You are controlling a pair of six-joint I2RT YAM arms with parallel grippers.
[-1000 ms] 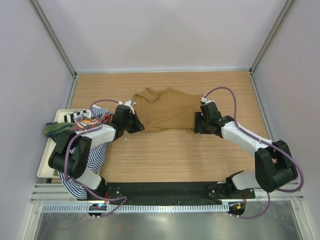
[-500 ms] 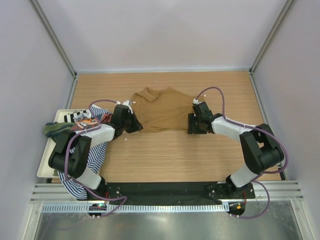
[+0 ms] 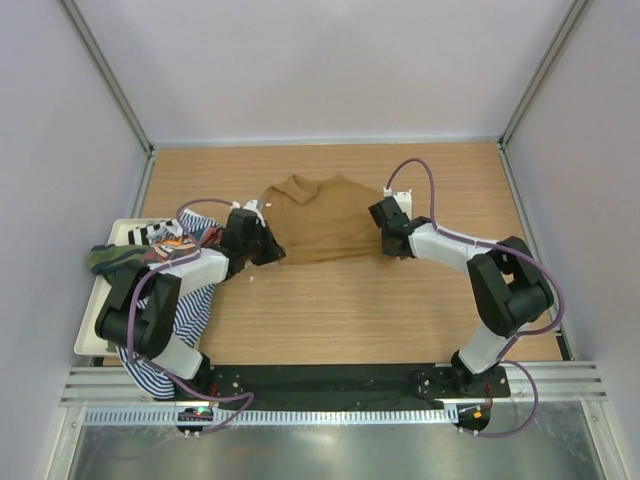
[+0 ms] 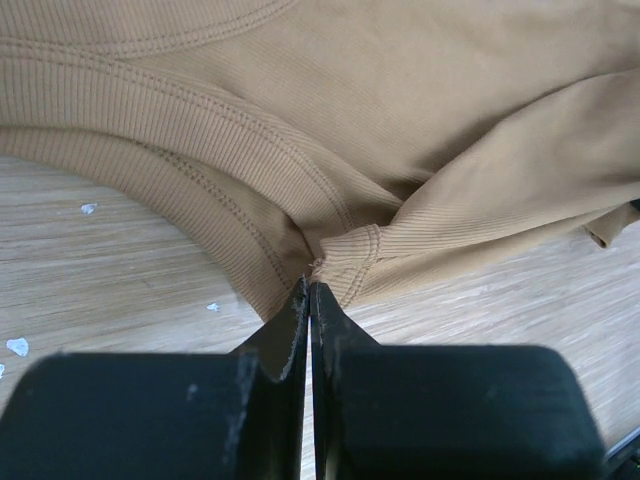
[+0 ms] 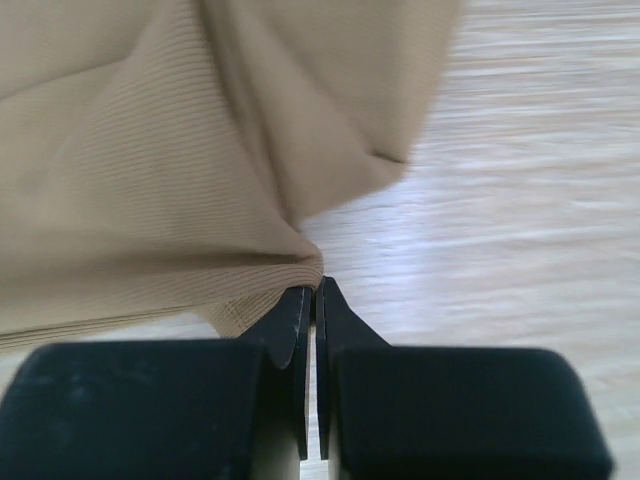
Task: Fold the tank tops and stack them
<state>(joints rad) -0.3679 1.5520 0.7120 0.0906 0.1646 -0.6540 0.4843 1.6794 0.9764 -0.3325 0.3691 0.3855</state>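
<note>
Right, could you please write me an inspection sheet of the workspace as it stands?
Surface: wooden table, with a white tray at its left edge.
Job's things: tan tank top lies rumpled mid-table. The striped top, olive top and rust-red top are heaped on the tray, and the striped one hangs over its near edge.
Clutter: small white flecks on the wood near the left gripper.
Grippers: left gripper is shut on the tan tank top's left edge. The right gripper is shut on its right edge.
Cables: a purple cable loops above each arm.
Surroundings: plain white walls with metal posts.
</note>
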